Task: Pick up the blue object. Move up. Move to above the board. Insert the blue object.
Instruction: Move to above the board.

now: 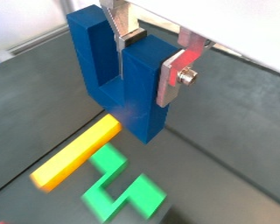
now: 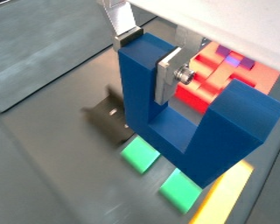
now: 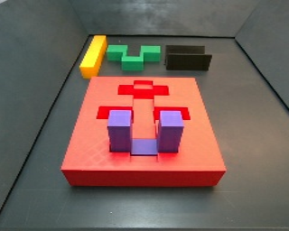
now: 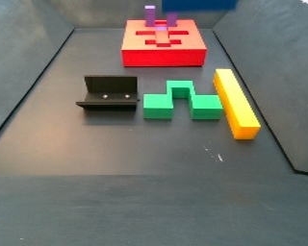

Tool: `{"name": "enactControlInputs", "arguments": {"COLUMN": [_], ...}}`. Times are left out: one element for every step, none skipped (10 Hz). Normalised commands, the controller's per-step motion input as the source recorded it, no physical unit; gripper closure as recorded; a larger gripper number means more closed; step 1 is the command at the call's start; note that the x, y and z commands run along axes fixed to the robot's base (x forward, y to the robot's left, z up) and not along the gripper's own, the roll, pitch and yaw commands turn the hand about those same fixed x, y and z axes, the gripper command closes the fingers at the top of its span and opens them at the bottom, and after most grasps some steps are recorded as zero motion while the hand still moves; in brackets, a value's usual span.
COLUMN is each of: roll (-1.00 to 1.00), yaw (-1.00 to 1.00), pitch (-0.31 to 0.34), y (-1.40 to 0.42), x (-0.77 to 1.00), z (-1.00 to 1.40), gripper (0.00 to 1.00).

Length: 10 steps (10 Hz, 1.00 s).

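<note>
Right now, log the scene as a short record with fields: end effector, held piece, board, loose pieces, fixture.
end effector: shut on the blue object, raised above the floor, out of both side views
blue object: clamped by one prong, off the floor
board: red, purple block standing in it
yellow bar: on the floor beside the green block
fixture: on the floor, on the green block's other side
</note>
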Motion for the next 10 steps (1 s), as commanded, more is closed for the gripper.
{"name": "enactControlInputs", "arguments": {"roll": [0.02, 0.01, 0.01, -0.01, 0.00, 0.00, 0.00, 0.00, 0.01, 0.01], "yaw": [0.05, 0.04, 0.02, 0.02, 0.01, 0.01, 0.01, 0.01, 0.01, 0.01], "pitch": [0.009, 0.013, 0.015, 0.015, 0.011, 0.015, 0.028, 0.063, 0.086, 0.120], "y": [-1.40, -1.40, -1.40, -1.40, -1.40, -1.40, -1.40, -1.40, -1.40, -0.61], "x": [-0.10, -0.09, -0.09, -0.09, -0.09, -0.09, -0.08, -0.06, -0.03, 0.03], "z": [0.14, 0.15, 0.15, 0.15, 0.16, 0.17, 0.18, 0.20, 0.21, 0.10], "gripper": [1.00, 1.00, 1.00, 1.00, 1.00, 1.00, 1.00, 1.00, 1.00, 1.00]}}
